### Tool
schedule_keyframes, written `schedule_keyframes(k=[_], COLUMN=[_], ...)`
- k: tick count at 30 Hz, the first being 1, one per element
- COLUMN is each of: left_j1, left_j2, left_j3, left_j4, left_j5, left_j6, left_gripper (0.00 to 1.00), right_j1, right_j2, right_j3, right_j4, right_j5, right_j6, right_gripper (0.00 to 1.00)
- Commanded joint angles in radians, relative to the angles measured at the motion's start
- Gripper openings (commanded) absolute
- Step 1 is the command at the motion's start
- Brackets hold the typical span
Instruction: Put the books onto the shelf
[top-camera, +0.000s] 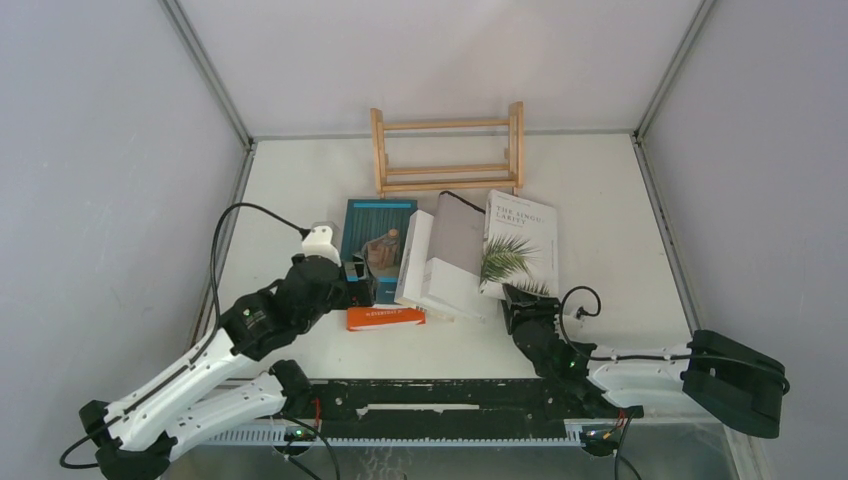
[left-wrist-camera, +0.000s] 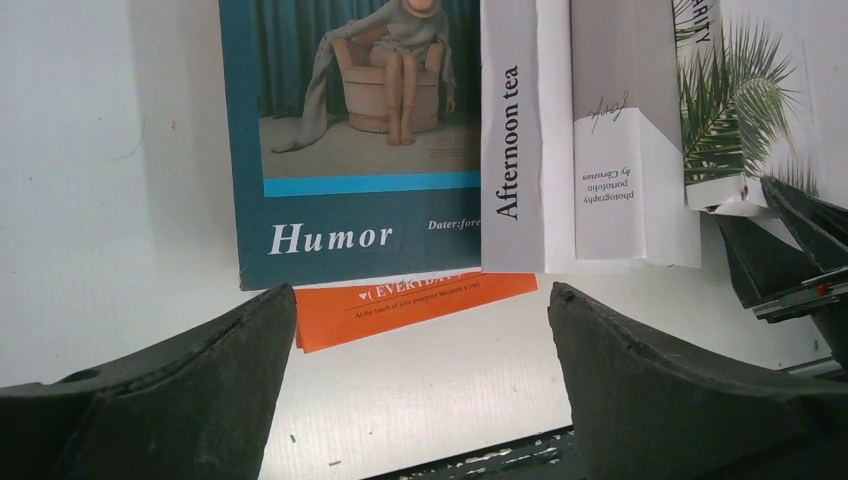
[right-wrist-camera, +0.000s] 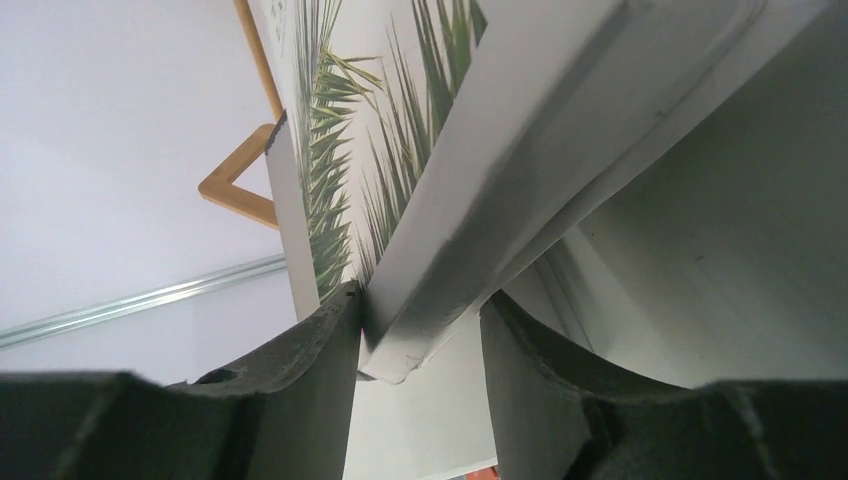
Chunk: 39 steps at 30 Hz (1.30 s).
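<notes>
Light-wood shelf (top-camera: 447, 150) of thin horizontal slats between two end posts, at the far side of the table. Just in front of it, five books clustered side by side. Leftmost, teal "Humor" book (top-camera: 378, 235), flat, cover up, picturing a figure seated in an armchair. Orange book (top-camera: 385, 318) at its near edge, partly tucked beneath. Next, white "Afternoon tea" book (top-camera: 413, 260), spine showing, touching a grey book (top-camera: 458, 235) with a white lower band. Rightmost, white palm-leaf book (top-camera: 520, 245).
</notes>
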<state>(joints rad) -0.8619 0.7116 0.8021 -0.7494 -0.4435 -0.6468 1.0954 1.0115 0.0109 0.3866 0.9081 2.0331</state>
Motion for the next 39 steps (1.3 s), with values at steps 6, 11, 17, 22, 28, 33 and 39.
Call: schedule_keyframes(k=[6, 11, 17, 22, 28, 33, 39], left_j1=[-0.007, -0.006, -0.008, -0.008, -0.008, -0.007, -0.008], left_j2=[-0.040, -0.051, -0.056, -0.064, -0.045, -0.015, 0.028], left_j3=[0.048, 0.045, 0.062, 0.059, 0.060, 0.062, 0.066], left_j4=[0.018, 0.019, 0.030, 0.051, 0.084, 0.131, 0.189], left_j5=[-0.026, -0.015, 0.004, 0.023, 0.060, 0.101, 0.146], left_j6=[0.016, 0.017, 0.031, 0.039, 0.048, 0.054, 0.046], left_gripper=[1.00, 1.00, 1.00, 1.00, 1.00, 1.00, 1.00], right_j1=[0.079, 0.136, 0.208, 0.263, 0.319, 0.367, 0.435], right_j2=[-0.163, -0.262, -0.303, -0.302, -0.306, -0.318, -0.331], right_j3=[0.031, 0.067, 0.109, 0.138, 0.190, 0.231, 0.268], right_j4=[-0.245, -0.445, -0.564, -0.611, -0.686, -0.752, -0.815], right_j5=[0.111, 0.176, 0.243, 0.286, 0.336, 0.370, 0.406], right_j6=[0.649, 0.676, 0.697, 0.700, 0.700, 0.699, 0.698], right_gripper=[0.51, 0.48, 0.45, 0.41, 0.38, 0.36, 0.32])
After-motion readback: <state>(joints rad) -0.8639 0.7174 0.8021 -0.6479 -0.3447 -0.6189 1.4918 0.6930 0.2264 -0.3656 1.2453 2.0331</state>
